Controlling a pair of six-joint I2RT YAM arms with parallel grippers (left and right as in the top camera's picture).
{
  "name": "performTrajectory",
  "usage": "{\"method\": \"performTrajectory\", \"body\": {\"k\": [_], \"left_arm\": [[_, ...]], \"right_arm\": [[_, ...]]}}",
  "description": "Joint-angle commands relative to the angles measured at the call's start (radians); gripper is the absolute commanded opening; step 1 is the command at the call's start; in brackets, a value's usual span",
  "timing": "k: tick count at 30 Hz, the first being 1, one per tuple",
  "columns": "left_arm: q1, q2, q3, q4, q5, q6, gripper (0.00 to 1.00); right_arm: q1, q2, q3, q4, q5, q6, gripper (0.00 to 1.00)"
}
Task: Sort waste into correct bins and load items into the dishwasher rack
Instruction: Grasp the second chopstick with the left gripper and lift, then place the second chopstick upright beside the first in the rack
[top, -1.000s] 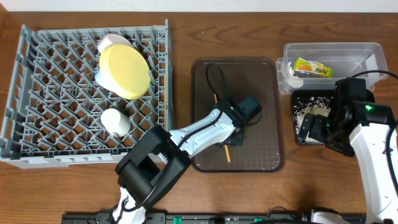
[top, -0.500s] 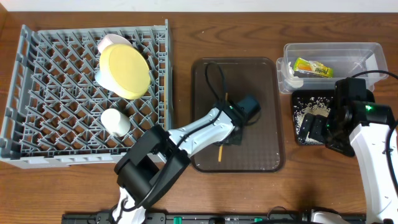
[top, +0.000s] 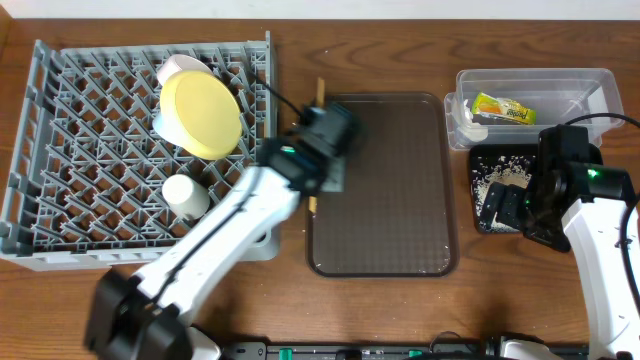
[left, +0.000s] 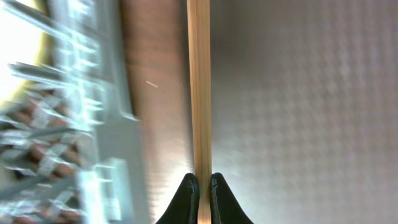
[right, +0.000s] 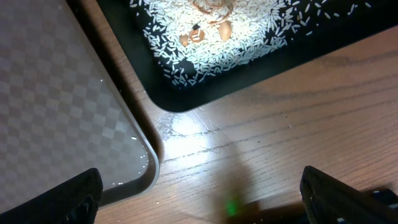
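My left gripper (top: 322, 165) is shut on a thin wooden chopstick (top: 320, 90) and holds it over the gap between the grey dishwasher rack (top: 90, 200) and the brown tray. In the left wrist view the chopstick (left: 199, 93) runs straight up from the jaws (left: 200, 199). In the rack are a yellow plate (top: 200, 112), a white bowl (top: 180, 68), a light blue bowl edge (top: 158, 122) behind the plate and a white cup (top: 185, 197). The wrapper (top: 503, 108) lies in the clear box (top: 590, 85). Rice (right: 236, 31) lies in the black tray (top: 478, 220). My right gripper (right: 214, 199) is open and empty.
The large dark brown serving tray (top: 400, 200) lies in the middle, and its corner shows in the right wrist view (right: 62, 93). The rack's edge (left: 74, 124) is blurred at the left of the left wrist view. A second chopstick is not in view.
My left arm has lifted the chopstick off the brown tray and swung it left and back, to the rack's right edge. The right arm has not moved.
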Motion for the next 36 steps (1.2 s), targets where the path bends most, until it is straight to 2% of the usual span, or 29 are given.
{"method": "performTrajectory", "body": {"k": [1,8,17,19,22,24,25,30,33,36], "left_arm": [[0.099,-0.019,0.004,-0.016,-0.029,0.088,0.06],[0.244,0.024,0.003,-0.034,-0.021,0.088,0.06],[0.297,0.127,0.003,-0.034,-0.021,0.088,0.07],[0.296,0.137,0.003,-0.034,-0.021,0.089,0.16],[0.297,0.135,0.004,-0.032,-0.021,0.096,0.17],[0.296,0.132,0.004,-0.031,-0.021,0.114,0.30],[0.296,0.129,0.004,-0.031,-0.021,0.126,0.33],[0.296,0.076,0.004,-0.050,-0.021,0.127,0.36],[0.296,0.009,0.004,-0.050,-0.008,0.124,0.37],[0.297,-0.060,0.004,-0.053,0.009,0.124,0.57]], "right_arm": [[-0.008,-0.014,0.008,-0.002,-0.001,-0.012,0.99],[-0.008,-0.014,0.008,-0.002,-0.002,-0.012,0.99],[-0.008,-0.014,0.008,-0.002,-0.001,-0.012,0.99],[-0.008,-0.014,0.008,-0.002,-0.001,-0.012,0.99],[-0.008,-0.014,0.008,-0.001,-0.001,-0.012,0.99],[-0.008,-0.014,0.008,0.003,-0.001,-0.012,0.99],[-0.008,-0.014,0.008,0.008,-0.002,-0.012,0.99],[-0.004,-0.014,0.008,0.080,-0.105,-0.034,0.99],[0.025,-0.014,0.008,0.202,-0.204,-0.103,0.99],[0.072,-0.014,0.008,0.312,-0.207,-0.135,0.99]]}}
